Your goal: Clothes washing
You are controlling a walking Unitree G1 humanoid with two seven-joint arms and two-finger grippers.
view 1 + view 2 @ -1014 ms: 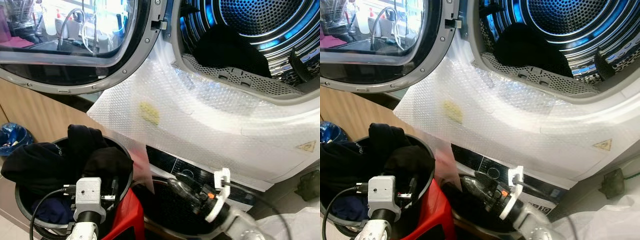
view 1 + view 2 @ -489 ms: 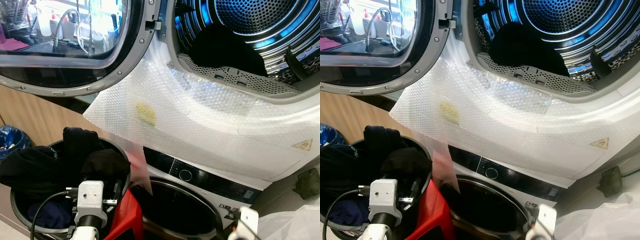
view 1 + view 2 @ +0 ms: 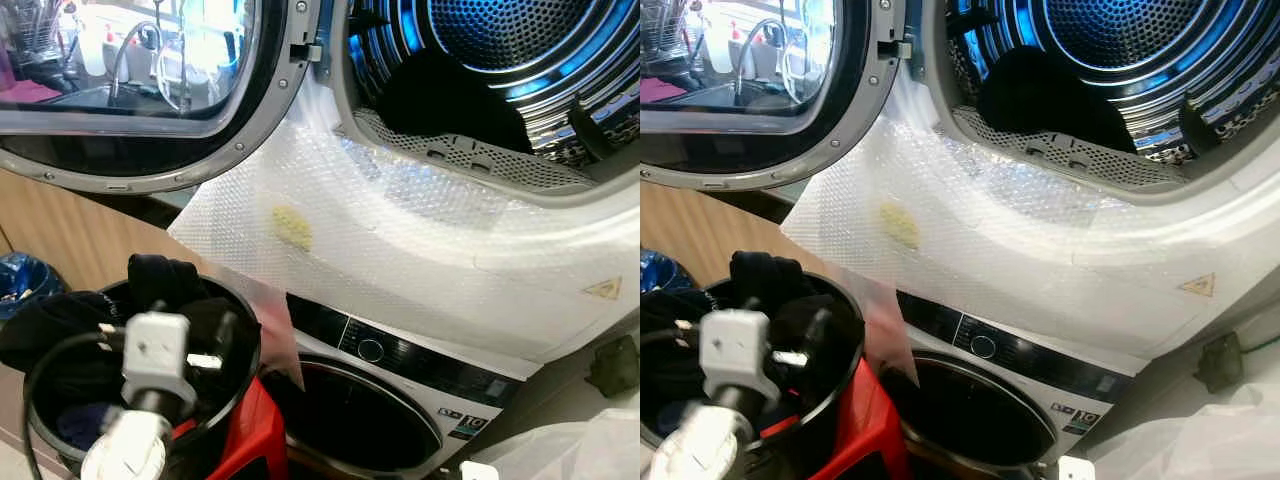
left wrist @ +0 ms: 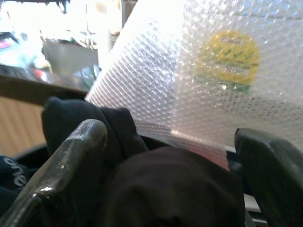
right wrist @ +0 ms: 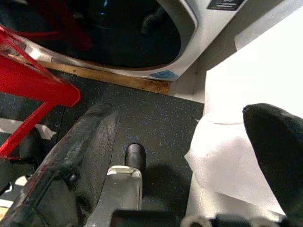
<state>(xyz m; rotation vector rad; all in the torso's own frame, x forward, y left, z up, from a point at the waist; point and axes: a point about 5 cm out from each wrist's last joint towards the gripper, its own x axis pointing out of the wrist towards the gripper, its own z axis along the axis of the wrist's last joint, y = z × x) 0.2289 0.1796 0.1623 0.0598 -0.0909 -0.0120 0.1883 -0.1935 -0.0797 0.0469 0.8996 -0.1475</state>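
Note:
A black round basket (image 3: pixel 252 345) at lower left holds dark clothes (image 3: pixel 60 320). My left gripper (image 3: pixel 195 322) reaches into it from above. In the left wrist view it (image 4: pixel 175 142) is open, its fingers (image 4: pixel 78 146) straddling a black garment (image 4: pixel 170 189) without closing on it. Above, the upper machine's drum (image 3: pixel 520 60) stands open with a dark garment (image 3: pixel 450 100) lying inside. My right gripper (image 5: pixel 180 118) hangs low and open, pointing at the dark floor (image 5: pixel 161 118) beside the lower machine (image 5: pixel 156 38).
The round door (image 3: pixel 150 100) is swung open to the left. Bubble wrap (image 3: pixel 420 240) covers the upper machine's front. The lower machine's door (image 3: pixel 350 420) is shut. A red stool (image 3: pixel 255 440) stands under the basket, a blue bin (image 3: pixel 20 275) far left, white plastic (image 3: pixel 570 450) lower right.
My right arm has dropped from in front of the lower machine down out of the head views. My left wrist has lifted and tilted over the basket.

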